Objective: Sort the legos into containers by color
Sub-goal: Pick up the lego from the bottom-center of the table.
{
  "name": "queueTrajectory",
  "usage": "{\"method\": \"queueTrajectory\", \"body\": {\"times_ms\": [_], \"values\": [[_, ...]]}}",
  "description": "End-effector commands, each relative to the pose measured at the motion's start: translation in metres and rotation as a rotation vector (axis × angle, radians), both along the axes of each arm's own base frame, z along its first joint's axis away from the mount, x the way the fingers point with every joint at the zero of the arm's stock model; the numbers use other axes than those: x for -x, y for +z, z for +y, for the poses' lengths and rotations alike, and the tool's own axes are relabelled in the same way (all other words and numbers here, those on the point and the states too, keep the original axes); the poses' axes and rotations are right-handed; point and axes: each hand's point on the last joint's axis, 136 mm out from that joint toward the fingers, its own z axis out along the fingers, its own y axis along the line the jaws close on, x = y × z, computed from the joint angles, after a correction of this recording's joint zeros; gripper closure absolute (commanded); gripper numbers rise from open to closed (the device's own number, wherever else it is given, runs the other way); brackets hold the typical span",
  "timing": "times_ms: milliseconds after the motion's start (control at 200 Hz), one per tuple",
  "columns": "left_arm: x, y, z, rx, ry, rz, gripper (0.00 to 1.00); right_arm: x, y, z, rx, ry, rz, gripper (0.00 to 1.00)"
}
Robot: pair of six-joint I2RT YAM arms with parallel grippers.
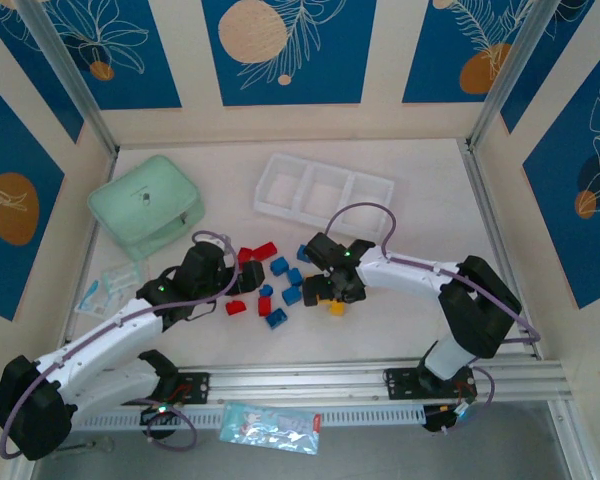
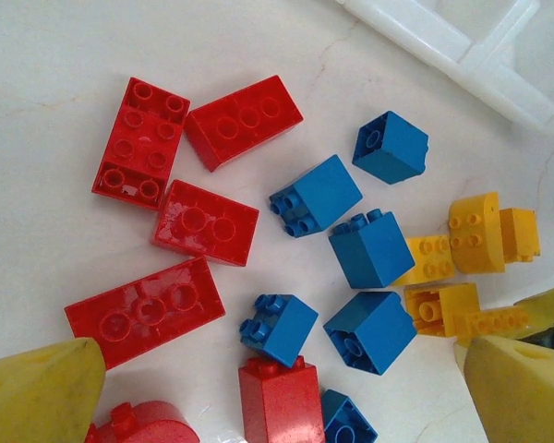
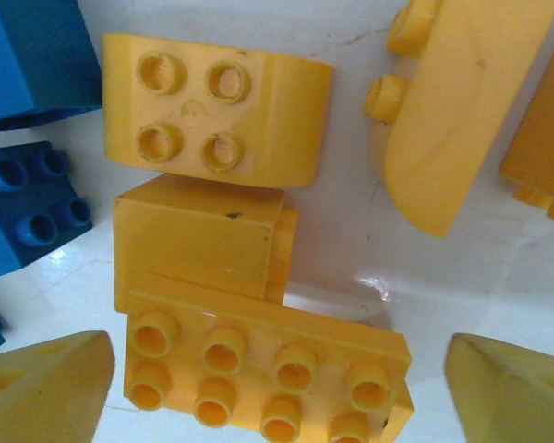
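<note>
The legos (image 1: pixel 280 285) are scattered on the pale, faintly veined table (image 1: pixel 440 230) between the two arms, near the translucent white three-compartment tray (image 1: pixel 302 188) but apart from it. A smooth, rounded mint-green case (image 1: pixel 145 205) is set well to the left. The bricks are of glossy hard plastic, blocky and studded. In the left wrist view, long red bricks (image 2: pixel 203 221) are grouped at the left, squat blue blocks (image 2: pixel 369 247) in the middle and yellow pieces (image 2: pixel 480 231) at the right. The left gripper (image 2: pixel 277 392) is held above the red and blue ones with its yellow fingers spread wide, nothing between them. The right gripper (image 3: pixel 275 388) is lowered over an eight-stud yellow brick (image 3: pixel 268 369), its jaws apart on either side. This brick is laid studs up, its long axis running from one finger to the other and dipping slightly to the right. Whether the left fingertip (image 3: pixel 42 383) already touches it cannot quite be made out. Beyond it, a plain-sided yellow block (image 3: pixel 198 240) and a round-cornered four-stud brick (image 3: pixel 217 111) are seen.
</note>
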Motion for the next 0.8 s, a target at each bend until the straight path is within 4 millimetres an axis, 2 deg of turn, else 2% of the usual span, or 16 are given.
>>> {"method": "queueTrajectory", "body": {"times_ms": [0, 190, 470, 605, 795], "values": [[0.001, 0.0, 0.002, -0.016, 0.01, 0.005, 0.01, -0.005, 0.004, 0.007, -0.005, 0.011, -0.019, 0.11], [0.0, 0.0, 0.0, -0.013, 0.008, 0.008, 0.01, -0.006, 0.001, 0.008, -0.002, 0.022, -0.018, 0.2], [0.0, 0.001, 0.0, -0.013, 0.005, 0.009, 0.01, -0.005, 0.011, 0.004, -0.004, 0.031, -0.038, 0.33], [0.0, 0.005, -0.001, -0.008, 0.001, 0.006, 0.01, -0.007, 0.025, 0.002, -0.012, 0.036, -0.062, 0.35], [-0.003, 0.016, -0.001, -0.011, -0.003, -0.019, 0.01, -0.012, 0.054, -0.001, -0.041, 0.044, -0.112, 0.36]]}}
